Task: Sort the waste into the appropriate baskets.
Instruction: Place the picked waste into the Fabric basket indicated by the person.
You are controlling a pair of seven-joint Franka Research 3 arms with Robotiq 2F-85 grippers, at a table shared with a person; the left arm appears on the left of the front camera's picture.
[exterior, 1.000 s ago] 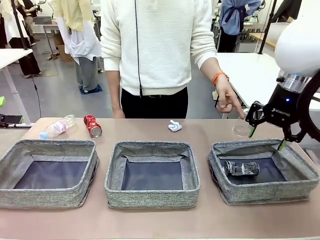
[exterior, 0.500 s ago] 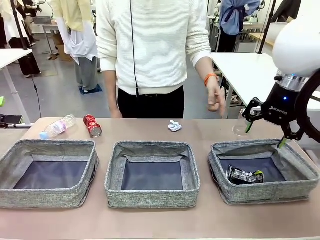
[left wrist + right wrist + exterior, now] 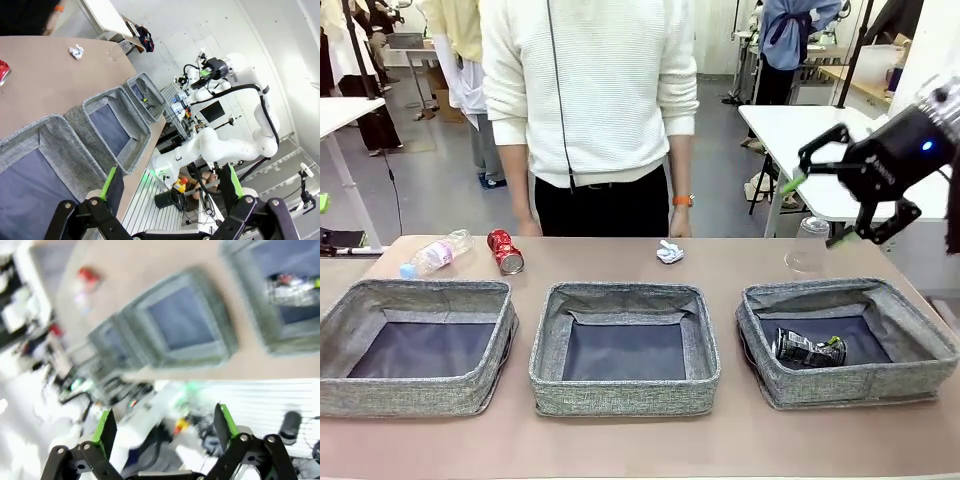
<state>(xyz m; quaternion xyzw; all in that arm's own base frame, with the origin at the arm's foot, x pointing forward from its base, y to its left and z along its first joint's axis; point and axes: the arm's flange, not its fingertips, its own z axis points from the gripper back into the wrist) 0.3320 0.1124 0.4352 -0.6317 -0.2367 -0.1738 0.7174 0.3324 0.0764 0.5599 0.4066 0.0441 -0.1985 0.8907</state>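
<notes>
The crushed dark can (image 3: 807, 348) lies inside the right basket (image 3: 850, 385). My right gripper (image 3: 816, 211) hangs open and empty, high above that basket's far edge and tilted sideways. Just behind the basket stands the clear plastic cup (image 3: 807, 247). The paper wad (image 3: 670, 251) lies behind the middle basket (image 3: 620, 390). Behind the left basket (image 3: 415, 390) lie the red soda can (image 3: 505, 251) and the bottle (image 3: 437, 253). In the left wrist view my left gripper (image 3: 171, 181) is open and empty, beside the near basket (image 3: 55, 130). The blurred right wrist view has my right gripper (image 3: 165, 424) open.
A person in a white sweater stands at the far edge, one hand (image 3: 680, 225) resting by the table near the paper wad. The left and middle baskets hold nothing. A white table (image 3: 820, 150) stands behind at the right.
My right gripper has risen from the right basket's far edge and tilted sideways. The crushed can has shifted slightly in that basket. The person's hand has drawn back from the cup, and they have stepped left.
</notes>
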